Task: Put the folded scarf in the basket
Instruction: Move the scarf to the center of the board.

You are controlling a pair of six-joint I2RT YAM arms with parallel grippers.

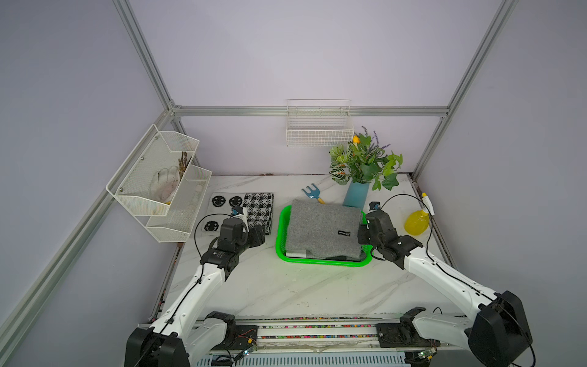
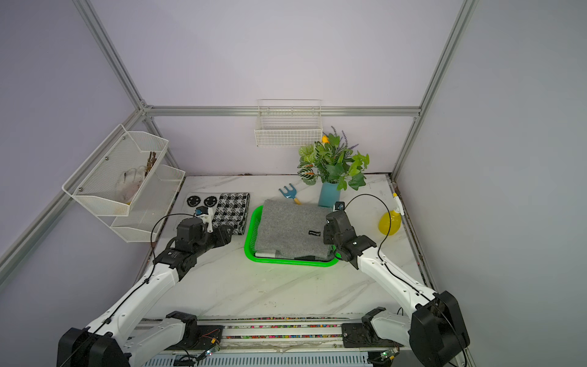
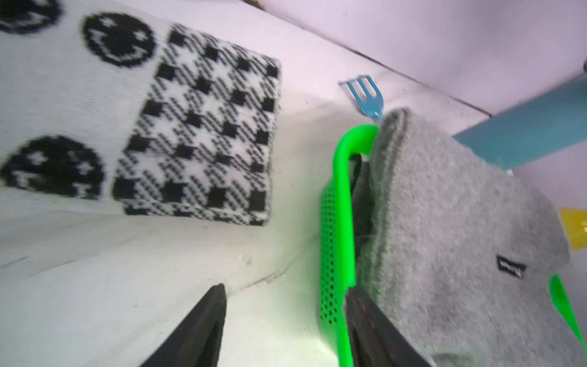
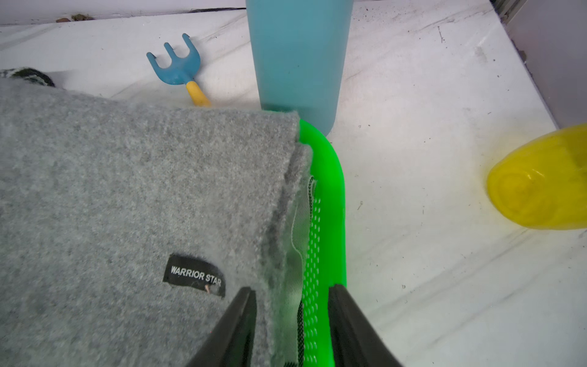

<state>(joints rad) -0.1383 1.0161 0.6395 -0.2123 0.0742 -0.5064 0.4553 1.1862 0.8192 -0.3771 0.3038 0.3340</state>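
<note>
The folded grey scarf (image 1: 320,228) (image 2: 286,227) with a small black label lies in the bright green basket (image 1: 281,235) (image 2: 251,235) at mid-table, its far edge overhanging the rim. My left gripper (image 1: 262,235) (image 3: 286,290) stands open just left of the basket; between its fingers are bare table and the basket's perforated wall (image 3: 336,238). My right gripper (image 1: 362,233) (image 4: 292,289) is open at the basket's right side. One finger is over the scarf (image 4: 127,190) and the other is outside the green rim (image 4: 330,190).
A folded black-and-white knit (image 1: 257,209) lies left of the basket, beside my left gripper. Behind the basket are a blue hand rake (image 1: 311,193) and a blue vase of plants (image 1: 355,193). A yellow spray bottle (image 1: 417,220) stands right. A white mesh rack (image 1: 158,181) and a wire basket (image 1: 319,130) hang on the walls.
</note>
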